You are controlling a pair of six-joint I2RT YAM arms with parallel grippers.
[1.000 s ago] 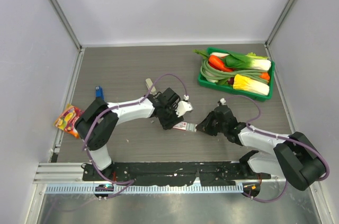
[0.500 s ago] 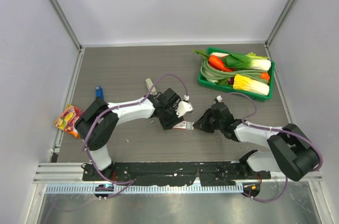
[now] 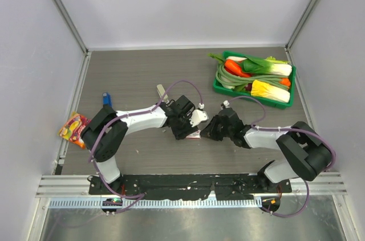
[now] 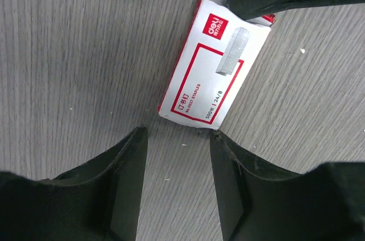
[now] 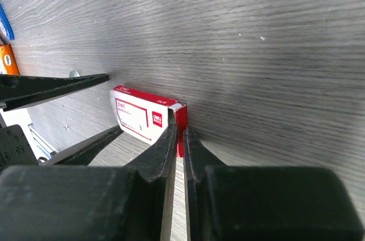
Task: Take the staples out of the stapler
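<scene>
Near the middle of the grey wood-grain surface (image 3: 137, 70), just beyond the arm bases, the two grippers meet over a small white-and-red staple box (image 3: 194, 134) lying flat.

The left gripper (image 3: 185, 130) reaches in from the left. In its wrist view its jaws stand apart (image 4: 177, 138), with the near end of the staple box (image 4: 214, 78) just past the fingertips (image 4: 131, 161) and not gripped by them. On the face of the box there is a red frame, a red brand patch and a grey strip; I cannot tell whether that strip is printed or lying loose.

The right gripper (image 3: 206, 131) comes in from the right. In its own wrist view its fingers (image 5: 168, 150) are drawn almost together (image 5: 180, 135), up against the thin red end of the staple box (image 5: 142, 118). The left wrist view shows the same dark fingers covering the far corner of the box.

The stapler (image 3: 106, 99), blue on top, lies at the left side of the surface, well apart from both grippers and the box, with no gripper on it. No loose staples can be made out there.

A colourful snack packet (image 3: 73, 126) sits at the left edge, a little nearer than the stapler. A small pale object (image 3: 161, 90) lies just beyond the left gripper; it is too small to tell what it is.

At the far right stands a green basket (image 3: 285, 104) filled with toy vegetables (image 3: 268, 67).
</scene>
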